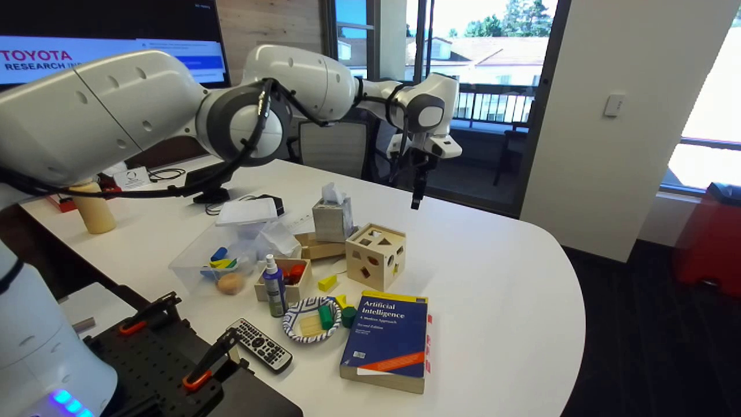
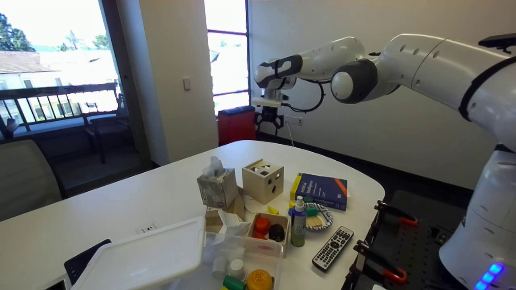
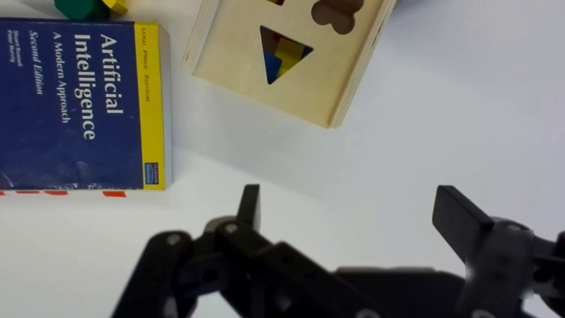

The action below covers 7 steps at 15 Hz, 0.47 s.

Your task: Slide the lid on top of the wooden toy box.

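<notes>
Pincer [image 3: 348,205] spread wide, nothing gripped. Below and beside it, lid [image 3: 314,75] apparently seated atop wooden toy box [image 1: 379,272]; slide judged finished, only retreat needed.

Wrist view: left edge cropped blue book [image 3: 84,108], top edge cropped wooden toy box [image 3: 321,68]; blocks [image 3: 289,53] inside box were mostly hidden. In an exterior view, spray bottle [image 2: 298,227] partly hid bowl [image 2: 328,216].

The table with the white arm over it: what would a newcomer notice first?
Most likely the white arm, stretched over the table, its black pincer open at the tip. Next, probably the holed wooden cube, between the tissue box and the book. Behind the arm, in an exterior view, a screen reading TOYOTA also stands out.
</notes>
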### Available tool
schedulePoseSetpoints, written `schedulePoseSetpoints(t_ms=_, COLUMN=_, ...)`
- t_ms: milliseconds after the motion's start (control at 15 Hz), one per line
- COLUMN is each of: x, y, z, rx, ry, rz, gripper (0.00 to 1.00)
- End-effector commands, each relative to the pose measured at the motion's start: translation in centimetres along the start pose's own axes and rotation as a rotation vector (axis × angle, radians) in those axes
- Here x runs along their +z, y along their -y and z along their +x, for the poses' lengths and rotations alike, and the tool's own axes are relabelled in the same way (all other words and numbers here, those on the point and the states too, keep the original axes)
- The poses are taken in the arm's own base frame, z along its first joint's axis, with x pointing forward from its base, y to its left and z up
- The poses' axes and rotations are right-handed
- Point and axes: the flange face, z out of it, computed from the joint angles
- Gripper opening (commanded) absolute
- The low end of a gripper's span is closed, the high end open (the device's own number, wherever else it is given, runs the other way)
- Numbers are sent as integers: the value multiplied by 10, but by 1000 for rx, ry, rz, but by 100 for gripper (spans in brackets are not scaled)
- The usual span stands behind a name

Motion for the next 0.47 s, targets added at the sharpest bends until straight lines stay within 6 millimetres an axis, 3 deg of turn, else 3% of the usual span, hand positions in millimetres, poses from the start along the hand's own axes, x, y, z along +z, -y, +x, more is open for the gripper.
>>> schedulePoseSetpoints(t_ms=0, x=-23, y=7, z=-11, rx=-49, ry=-15, rz=-4, gripper=100)
schedulePoseSetpoints(t_ms=400, x=-27, y=16, z=-20, rx=-94, ry=-41, rz=-7, gripper=100)
